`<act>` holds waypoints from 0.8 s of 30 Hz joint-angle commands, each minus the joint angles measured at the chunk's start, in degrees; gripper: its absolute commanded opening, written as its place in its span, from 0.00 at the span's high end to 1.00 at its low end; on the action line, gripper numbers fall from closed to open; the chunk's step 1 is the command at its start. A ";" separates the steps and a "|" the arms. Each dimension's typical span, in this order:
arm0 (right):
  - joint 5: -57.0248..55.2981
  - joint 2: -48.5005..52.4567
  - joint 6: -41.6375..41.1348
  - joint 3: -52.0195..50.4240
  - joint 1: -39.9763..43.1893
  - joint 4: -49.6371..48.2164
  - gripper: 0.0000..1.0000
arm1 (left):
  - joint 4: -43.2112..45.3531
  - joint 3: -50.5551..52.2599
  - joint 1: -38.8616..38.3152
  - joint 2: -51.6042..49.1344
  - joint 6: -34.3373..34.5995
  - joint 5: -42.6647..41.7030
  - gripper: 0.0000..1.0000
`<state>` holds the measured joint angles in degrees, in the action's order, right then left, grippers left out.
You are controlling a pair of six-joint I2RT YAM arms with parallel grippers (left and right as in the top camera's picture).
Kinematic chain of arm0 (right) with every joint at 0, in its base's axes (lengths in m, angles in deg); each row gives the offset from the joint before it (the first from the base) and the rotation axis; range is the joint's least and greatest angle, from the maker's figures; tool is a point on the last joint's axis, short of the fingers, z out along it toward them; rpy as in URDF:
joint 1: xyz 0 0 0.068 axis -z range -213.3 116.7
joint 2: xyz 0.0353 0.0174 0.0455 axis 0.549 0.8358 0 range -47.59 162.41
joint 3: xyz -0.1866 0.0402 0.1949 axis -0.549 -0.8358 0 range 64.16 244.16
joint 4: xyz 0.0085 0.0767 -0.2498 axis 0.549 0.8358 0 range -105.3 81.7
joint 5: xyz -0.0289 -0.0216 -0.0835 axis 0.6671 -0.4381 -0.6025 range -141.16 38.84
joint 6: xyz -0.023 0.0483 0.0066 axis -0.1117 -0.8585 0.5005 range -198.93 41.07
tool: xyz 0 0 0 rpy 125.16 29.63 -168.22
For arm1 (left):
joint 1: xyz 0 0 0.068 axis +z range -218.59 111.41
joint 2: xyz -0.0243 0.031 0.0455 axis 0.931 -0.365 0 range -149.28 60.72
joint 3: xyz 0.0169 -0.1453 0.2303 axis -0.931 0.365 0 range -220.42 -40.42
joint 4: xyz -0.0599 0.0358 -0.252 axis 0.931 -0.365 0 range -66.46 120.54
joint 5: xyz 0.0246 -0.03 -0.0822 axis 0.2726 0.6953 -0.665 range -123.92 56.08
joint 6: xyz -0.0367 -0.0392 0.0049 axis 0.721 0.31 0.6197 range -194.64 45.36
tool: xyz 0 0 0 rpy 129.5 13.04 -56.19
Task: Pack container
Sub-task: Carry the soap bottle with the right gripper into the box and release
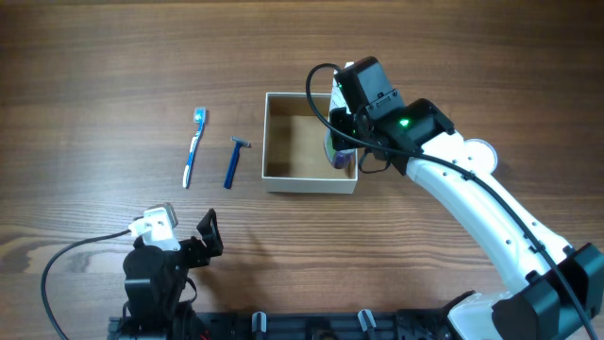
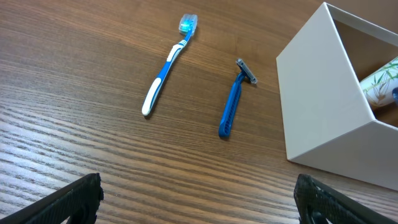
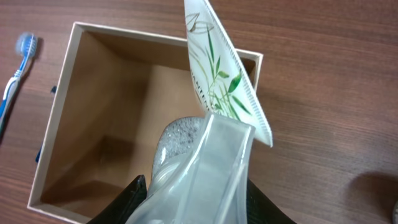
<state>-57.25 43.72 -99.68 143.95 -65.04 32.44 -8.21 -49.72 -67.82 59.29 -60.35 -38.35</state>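
While the container (image 1: 283, 182) sits open-topped near the middle of the wooden table (image 1: 94, 57), the right gripper (image 1: 342, 144) hangs over its 3 o'clock wall. Its fingers are clamped on a translucent object beside a white tube (image 3: 222, 81) printed with green bamboo leaves. In the right wrist view the dark fingers (image 3: 217, 155) pinch this object. The flat crimped end of the tube points up toward 12 o'clock and leans across the container's (image 3: 56, 124) far corner. The tan floor beneath shows nothing else lying on it. Whether the tube touches that floor cannot be told.

At 9 o'clock from the container, well apart from it, lie two toiletries side by side. The blue razor (image 1: 233, 161) is the nearer, with its head toward 12 o'clock. The blue-and-white toothbrush (image 1: 194, 146) lies beyond it, its bristles also toward 12 o'clock.

The left gripper (image 1: 193, 244) hangs still at about 8 o'clock from the container, near the table's front edge. In the left wrist view its dark fingertips (image 2: 74, 199) stand spread wide with nothing between them. The toothbrush (image 2: 166, 65), the razor (image 2: 235, 99) and the container's white wall (image 2: 323, 106) lie ahead of it.
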 commanded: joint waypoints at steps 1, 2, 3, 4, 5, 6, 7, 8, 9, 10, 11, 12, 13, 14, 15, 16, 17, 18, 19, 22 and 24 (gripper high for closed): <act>-1.92 0.59 -2.51 -2.56 -0.17 -2.95 0.91 | 0.13 0.11 -0.31 0.50 -0.13 -0.48 0.00; -2.01 0.68 -3.15 -3.74 -0.17 -4.31 0.90 | 0.13 0.11 -0.31 0.50 -0.13 -0.48 0.00; -2.25 0.87 -3.98 -4.85 -0.17 -5.38 0.90 | 0.13 0.11 -0.31 0.50 -0.13 -0.48 0.00; -2.58 1.09 -4.83 -5.90 -0.17 -6.40 0.90 | 0.13 0.11 -0.31 0.50 -0.13 -0.48 0.00; -2.60 1.11 -5.27 -6.95 -0.17 -7.37 0.90 | 0.13 0.11 -0.31 0.50 -0.13 -0.48 0.00; -2.56 1.11 -5.46 -7.93 -0.17 -8.22 0.89 | 0.13 0.11 -0.31 0.50 -0.13 -0.48 0.00; -2.67 1.11 -6.16 -8.46 -0.17 -8.39 0.87 | 0.13 0.11 -0.31 0.50 -0.13 -0.48 0.00; -2.89 1.11 -6.38 -8.52 -0.17 -8.31 0.85 | 0.13 0.11 -0.31 0.50 -0.13 -0.48 0.00; -3.04 1.11 -6.19 -8.52 -0.17 -8.26 0.83 | 0.13 0.11 -0.31 0.50 -0.13 -0.48 0.00; -3.21 1.05 -6.19 -8.52 -0.17 -8.28 0.80 | 0.13 0.11 -0.31 0.50 -0.13 -0.48 0.00; -3.21 0.83 -6.12 -8.50 -0.17 -8.31 0.77 | 0.13 0.11 -0.31 0.50 -0.13 -0.48 0.00; -3.19 0.68 -5.99 -8.50 -0.17 -8.28 0.73 | 0.13 0.11 -0.31 0.50 -0.13 -0.48 0.00; -3.19 0.44 -5.66 -8.50 -0.17 -8.28 0.67 | 0.13 0.11 -0.31 0.50 -0.13 -0.48 0.00; -3.19 0.22 -5.03 -8.50 -0.17 -8.26 0.60 | 0.13 0.11 -0.31 0.50 -0.13 -0.48 0.01; -3.19 -0.11 -4.68 -8.50 -0.20 -8.24 0.56 | 0.13 0.11 -0.31 0.50 -0.13 -0.48 0.00; -3.21 -0.44 -4.70 -8.50 -0.17 -8.09 0.52 | 0.13 0.11 -0.31 0.50 -0.13 -0.48 0.00; -3.21 -0.96 -4.72 -8.50 -0.17 -8.09 0.49 | 0.13 0.11 -0.31 0.50 -0.13 -0.48 0.00; -3.21 -1.57 -4.68 -8.50 -0.17 -8.11 0.45 | 0.13 0.11 -0.31 0.50 -0.13 -0.48 0.00; -3.23 -2.58 -4.68 -8.48 -0.17 -8.24 0.43 | 0.13 0.11 -0.31 0.50 -0.13 -0.48 0.00; -3.23 -6.88 -4.66 -8.11 -0.17 -7.69 0.37 | 0.13 0.11 -0.31 0.50 -0.13 -0.48 0.00; -3.76 -10.32 -4.70 -8.11 -0.11 -7.02 0.34 | 0.13 0.11 -0.31 0.50 -0.13 -0.48 0.00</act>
<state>-59.17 40.66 -104.36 134.79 -65.04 24.79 -8.21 -49.72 -67.82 59.29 -60.35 -38.35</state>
